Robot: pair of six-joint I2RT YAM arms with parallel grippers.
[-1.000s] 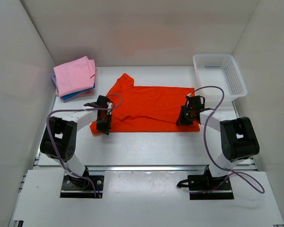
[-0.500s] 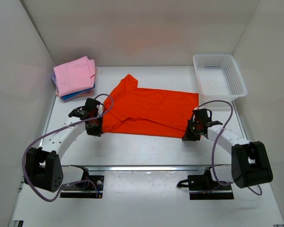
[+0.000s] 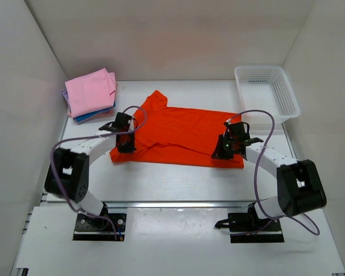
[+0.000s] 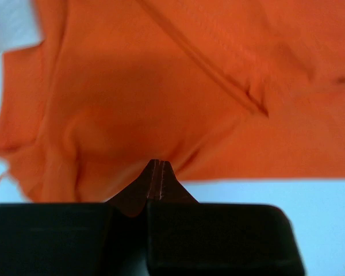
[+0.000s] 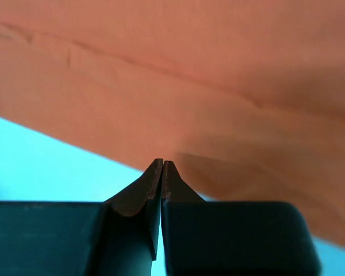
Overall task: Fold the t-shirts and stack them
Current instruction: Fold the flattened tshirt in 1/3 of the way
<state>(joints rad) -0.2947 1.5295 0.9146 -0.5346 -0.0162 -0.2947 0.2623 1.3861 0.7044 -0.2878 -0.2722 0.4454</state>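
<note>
Orange t-shirt (image 3: 184,129): one, spread flat mid-worktop (image 3: 172,178), long axis left to right, sleeve end at the left.

Left end effector (image 4: 155,167): fingers pressed together, empty, just above the shirt's near edge at its left end. Right end effector (image 5: 162,165): fingers pressed together, empty, just above the near edge at the right-hand corner. Each arm serves its own end; neither is nearer overall.

The cloth lies beyond both end effectors, away from the bases. A fold would probably carry the near edge towards the far edge, both ends level.

Folded shirts: three visible, stacked at the far left, pink t-shirt (image 3: 91,91) over blue t-shirt (image 3: 92,115) and purple t-shirt (image 3: 65,95). White mesh basket (image 3: 259,68): one, far right
</note>
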